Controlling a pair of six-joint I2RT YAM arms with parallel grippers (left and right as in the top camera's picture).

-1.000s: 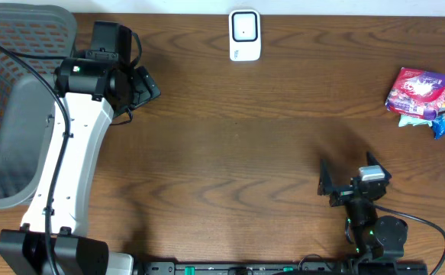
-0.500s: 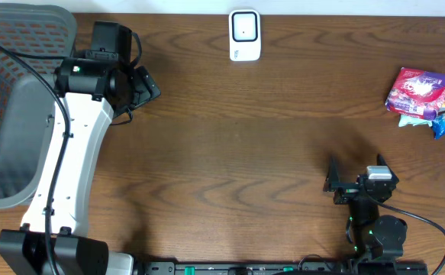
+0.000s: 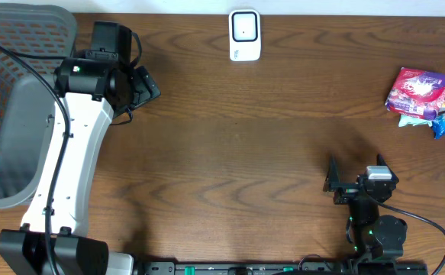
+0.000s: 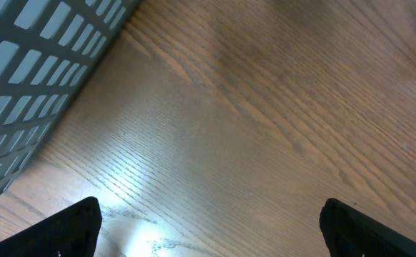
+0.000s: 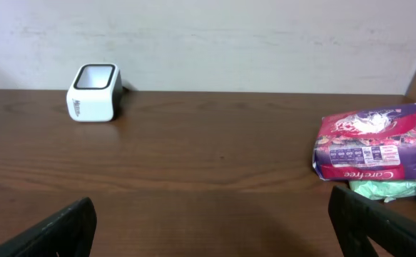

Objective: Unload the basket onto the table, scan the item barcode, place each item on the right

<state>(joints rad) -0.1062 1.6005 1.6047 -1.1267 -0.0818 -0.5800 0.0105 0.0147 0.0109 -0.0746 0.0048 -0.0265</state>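
Left hand (image 4: 209, 232) and right hand (image 5: 211, 230) wide open, empty

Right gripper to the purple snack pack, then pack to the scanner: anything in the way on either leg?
Nothing visible on either leg: bare table between the open right gripper and the purple snack pack, and from there to the white scanner. Smaller packets crowd the pack's near edge.

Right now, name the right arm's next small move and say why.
Probably advance the right end effector toward the pink packet: its jaws stand open and empty, and the packet lies untouched, far from the scanner.
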